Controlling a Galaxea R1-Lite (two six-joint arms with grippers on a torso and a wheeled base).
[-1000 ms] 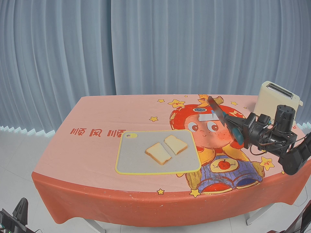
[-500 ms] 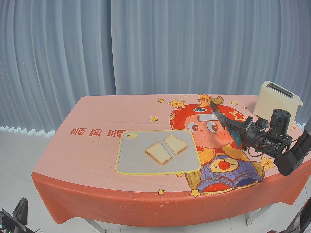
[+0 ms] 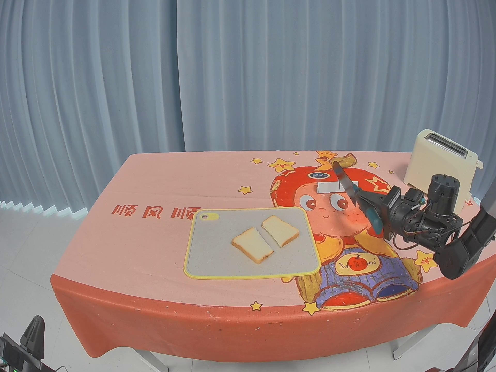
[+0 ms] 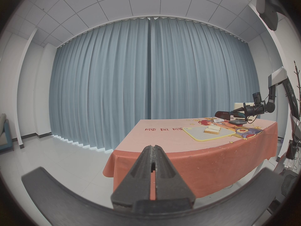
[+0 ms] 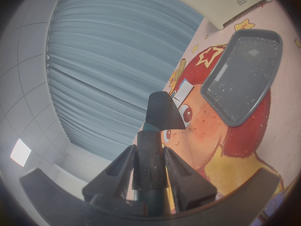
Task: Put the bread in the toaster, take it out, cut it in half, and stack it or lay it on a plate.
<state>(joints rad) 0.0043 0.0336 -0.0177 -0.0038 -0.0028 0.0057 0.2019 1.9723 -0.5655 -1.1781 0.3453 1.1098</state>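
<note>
The left gripper [image 4: 153, 173] hangs well off the table [image 3: 155, 192] on its left, fingers pressed together on nothing. On the table's near middle lies a board [image 3: 206, 254] with the bread on it, cut in two. The left half [image 3: 252, 244] and the right half [image 3: 280, 230] lie side by side, a thin gap between them. To the right of the board, the right gripper [image 3: 373, 210] is clamped on the teal handle of a knife [image 3: 347, 182], its blade raised above the cloth and pointing away. The toaster [image 3: 439, 158] stands at the far right corner. The right wrist view adds a dark grey plate [image 5: 244, 76] near the toaster. From the left wrist view it lies under the gripper and the knife.
</note>
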